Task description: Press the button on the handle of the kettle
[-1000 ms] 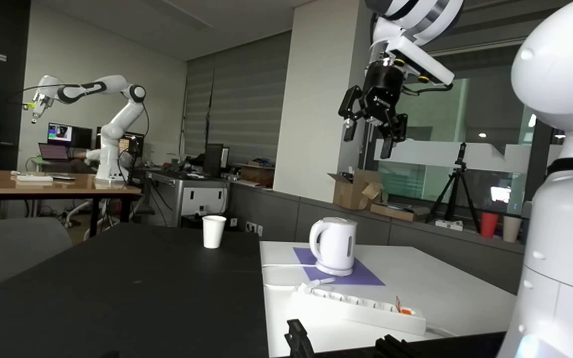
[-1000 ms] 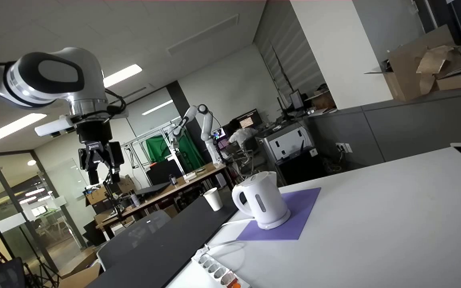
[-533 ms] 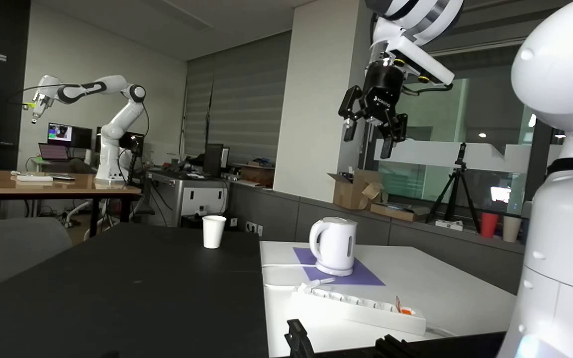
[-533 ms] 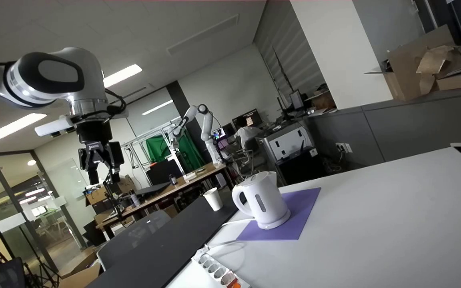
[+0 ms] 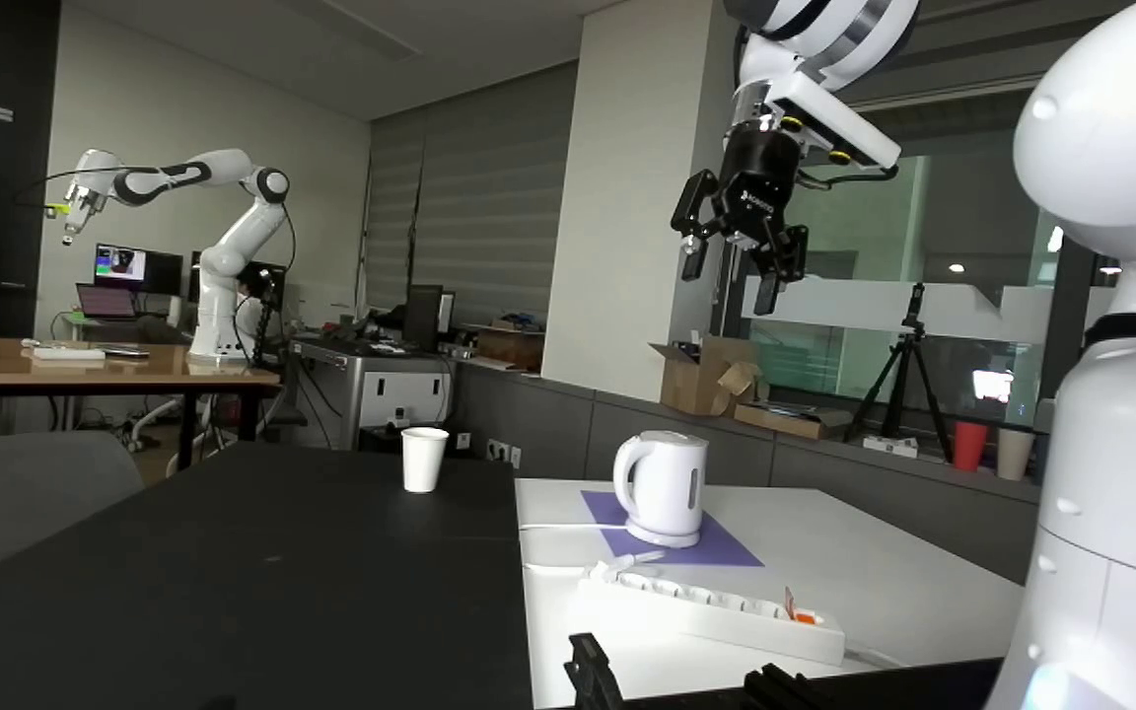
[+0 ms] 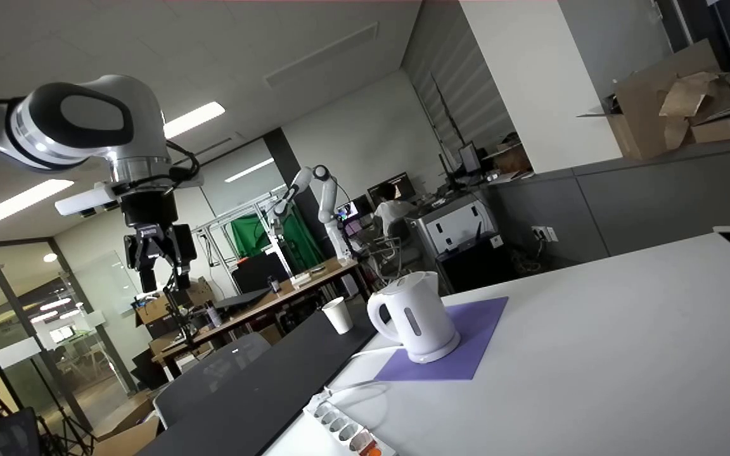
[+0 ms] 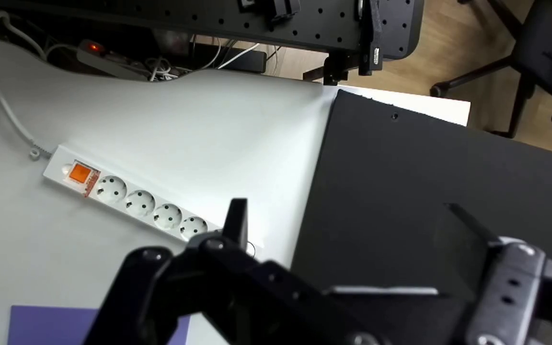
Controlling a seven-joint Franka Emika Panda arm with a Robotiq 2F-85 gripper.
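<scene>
A white kettle stands upright on a purple mat on the white table; it also shows in an exterior view. Its handle faces the black table's side. I cannot make out the button on the handle. My gripper is open and empty, high above the table and well apart from the kettle; it also shows in an exterior view. In the wrist view the open fingers have nothing between them. The kettle is out of the wrist view, where a corner of the purple mat shows.
A white power strip with an orange switch lies on the white table near the robot's side. A white cord runs from the kettle's base. A white paper cup stands on the adjoining black table.
The arm, gripper and kettle have not visibly moved. Only a person in the far background has shifted position.
</scene>
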